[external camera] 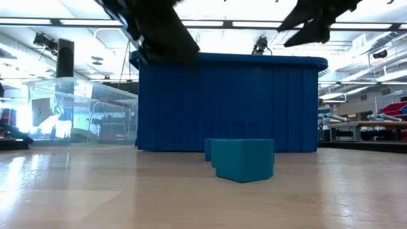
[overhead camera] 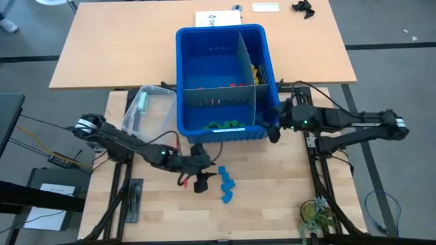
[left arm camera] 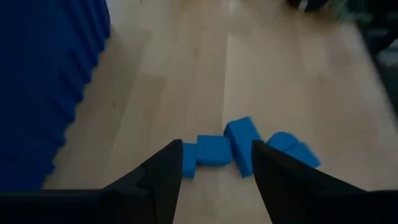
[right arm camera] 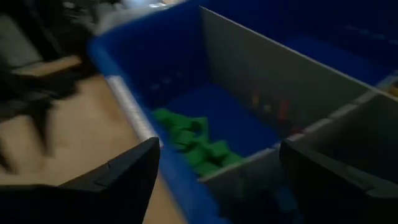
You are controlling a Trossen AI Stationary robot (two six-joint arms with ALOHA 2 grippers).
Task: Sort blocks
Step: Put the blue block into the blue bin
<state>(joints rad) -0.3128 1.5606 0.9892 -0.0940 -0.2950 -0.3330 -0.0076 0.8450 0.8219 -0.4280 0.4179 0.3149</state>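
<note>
While the left gripper (left arm camera: 212,167) hovers parted over the blue blocks (overhead camera: 225,184), nothing is held.
Right gripper (right arm camera: 217,168) gapes wide and empty at the blue bin's (overhead camera: 182,82) corner, above green blocks (right arm camera: 193,146).

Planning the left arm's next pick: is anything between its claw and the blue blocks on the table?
Nothing visible. The left claw hangs open just short of the blue blocks, with only bare table between. The blue bin stands off to one side, out of that path.
</note>
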